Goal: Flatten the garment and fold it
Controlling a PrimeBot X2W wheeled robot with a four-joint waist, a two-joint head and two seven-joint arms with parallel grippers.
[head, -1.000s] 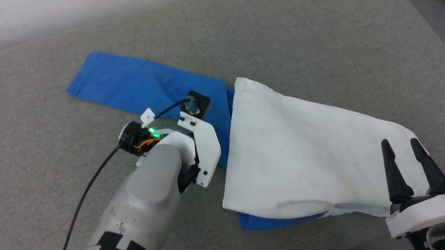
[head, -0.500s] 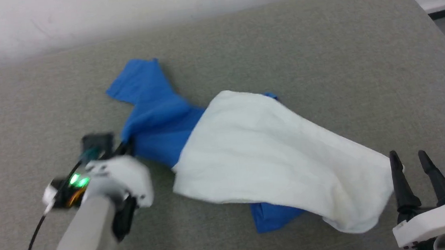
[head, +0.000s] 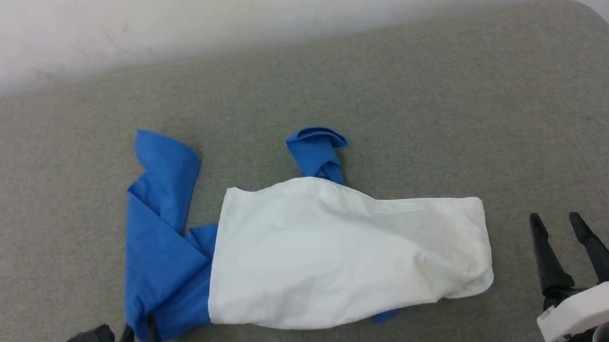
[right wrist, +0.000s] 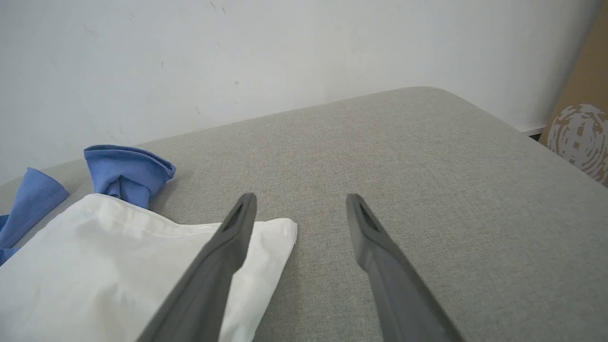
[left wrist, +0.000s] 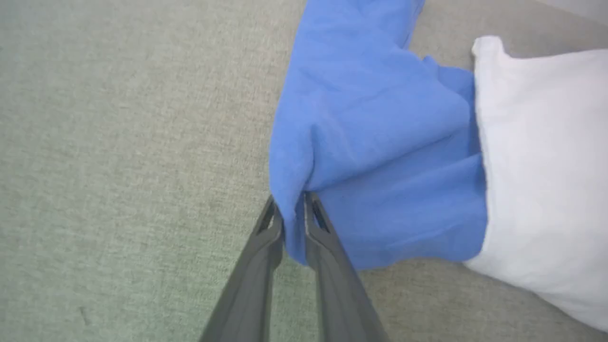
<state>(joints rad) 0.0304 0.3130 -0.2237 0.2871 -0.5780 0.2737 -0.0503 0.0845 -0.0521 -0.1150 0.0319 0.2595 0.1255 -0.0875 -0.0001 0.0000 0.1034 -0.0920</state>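
Garment [head: 345,255] is lying across the middle of the grey cushion [head: 414,101], closer to the cushion's near edge than its far one. The white body sits toward the cushion's right half and is pretty rumpled. The blue part [head: 162,249] is all crumpled up on the cushion's left half, and one blue sleeve [head: 317,156] pokes out toward the cushion's far edge. Left gripper [left wrist: 289,209] is down at the cushion's near left corner, fingers almost together with a fold of the blue cloth pinched between them. Right gripper [head: 554,218] hangs over the cushion's near right corner, fingers spread wide with nothing in them, just beside the garment's white end.
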